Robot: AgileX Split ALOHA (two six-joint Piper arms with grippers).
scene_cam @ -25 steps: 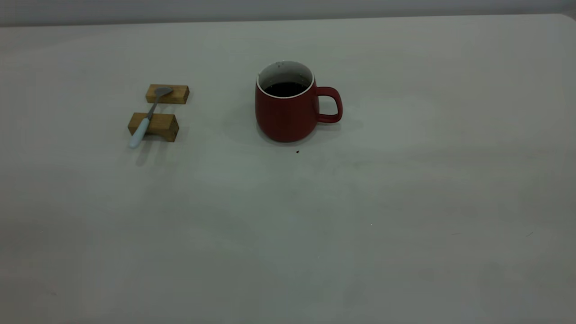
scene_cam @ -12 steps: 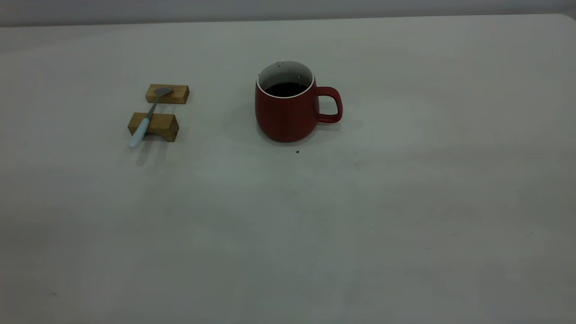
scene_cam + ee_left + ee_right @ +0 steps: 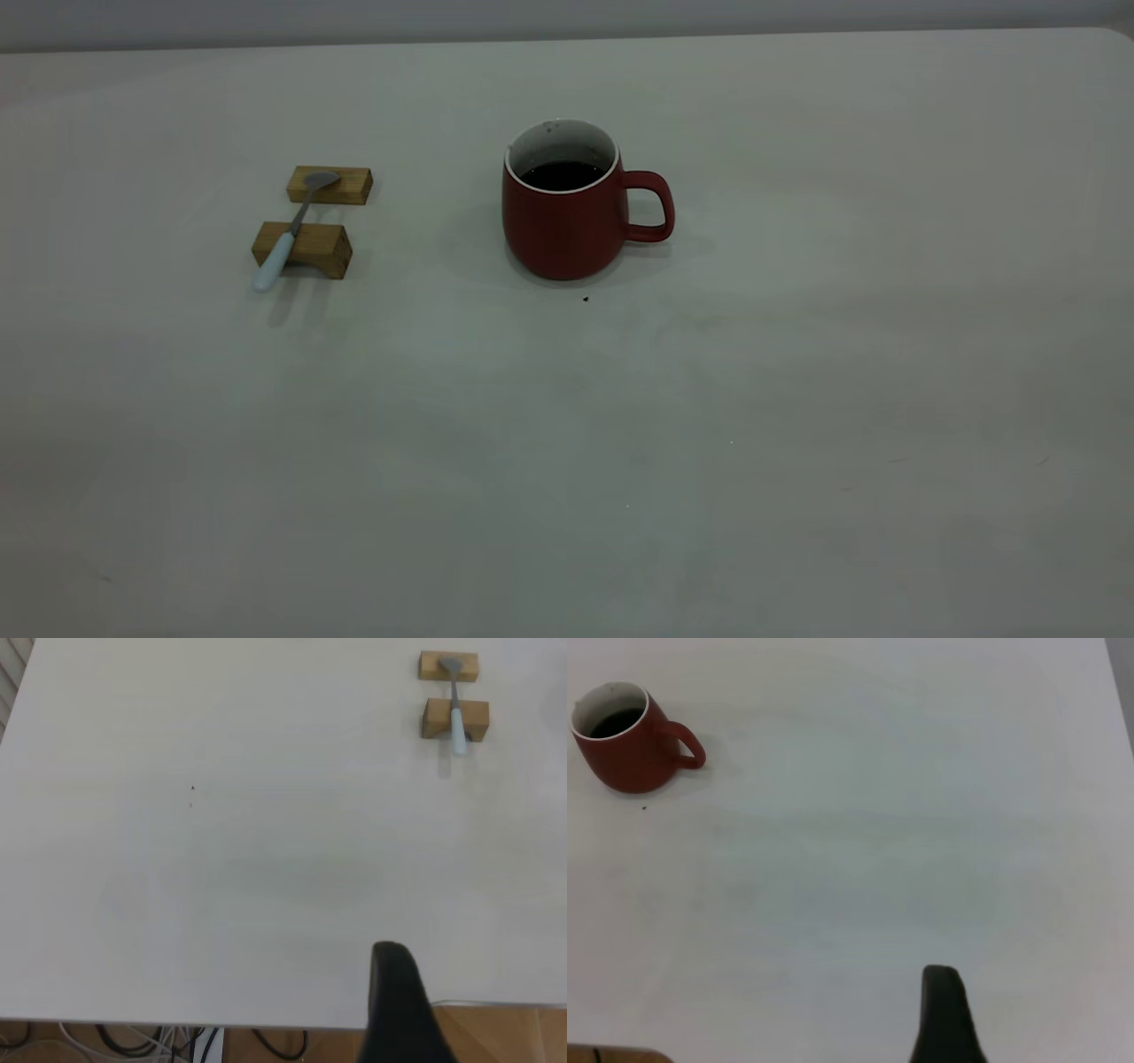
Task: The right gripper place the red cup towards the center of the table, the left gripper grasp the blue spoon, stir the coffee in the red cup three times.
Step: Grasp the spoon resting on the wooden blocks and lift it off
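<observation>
On the off-white tabletop, far over at about ten o'clock from its middle, the blue spoon lies bridged across two small wooden blocks, its grey bowl on the far block and its pale handle overhanging the near one. At about twelve o'clock stands the red cup, upright, dark coffee inside, its handle pointing to three o'clock. A dark crumb lies just before it. Each wrist view shows only one dark finger of the left tool and of the right tool, well apart from spoon and cup; whether either is open or closed I cannot tell.
</observation>
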